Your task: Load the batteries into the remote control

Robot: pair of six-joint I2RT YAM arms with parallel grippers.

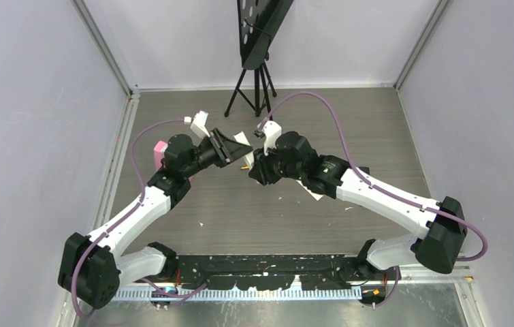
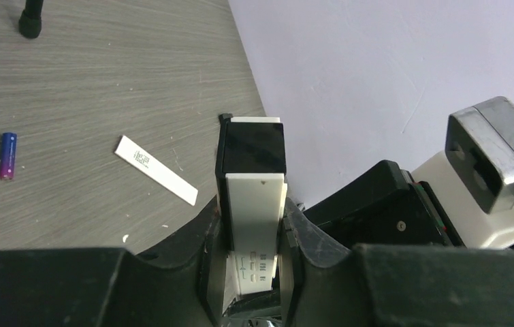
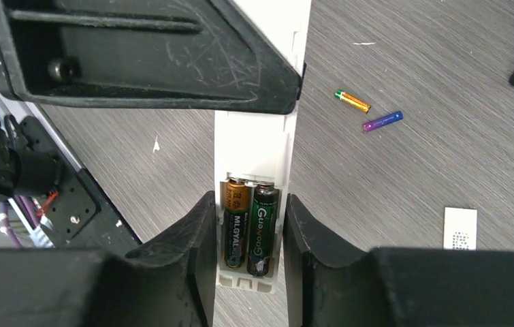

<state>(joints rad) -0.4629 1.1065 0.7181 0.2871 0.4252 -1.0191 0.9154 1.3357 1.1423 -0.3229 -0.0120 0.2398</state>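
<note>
crowding together above the desk (image 1: 254, 218) in the top view, the arms are risking a bump. left wrist: the left end effector (image 2: 250, 218) is clamping the remote control (image 2: 252, 146). right wrist: the right end effector (image 3: 248, 204) is straddling its bay, grip unclear; jostling is threatening the two seated batteries (image 3: 265, 228).

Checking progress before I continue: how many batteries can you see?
4. In the remote's compartment: brown battery, dark battery. Loose on the table: orange-yellow battery, purple battery. Others may be hidden.

Grey wood-grain tabletop (image 1: 267, 204) enclosed by 3 pale lavender walls (image 1: 36, 102); black tripod (image 1: 259, 85) stands at the back.
</note>
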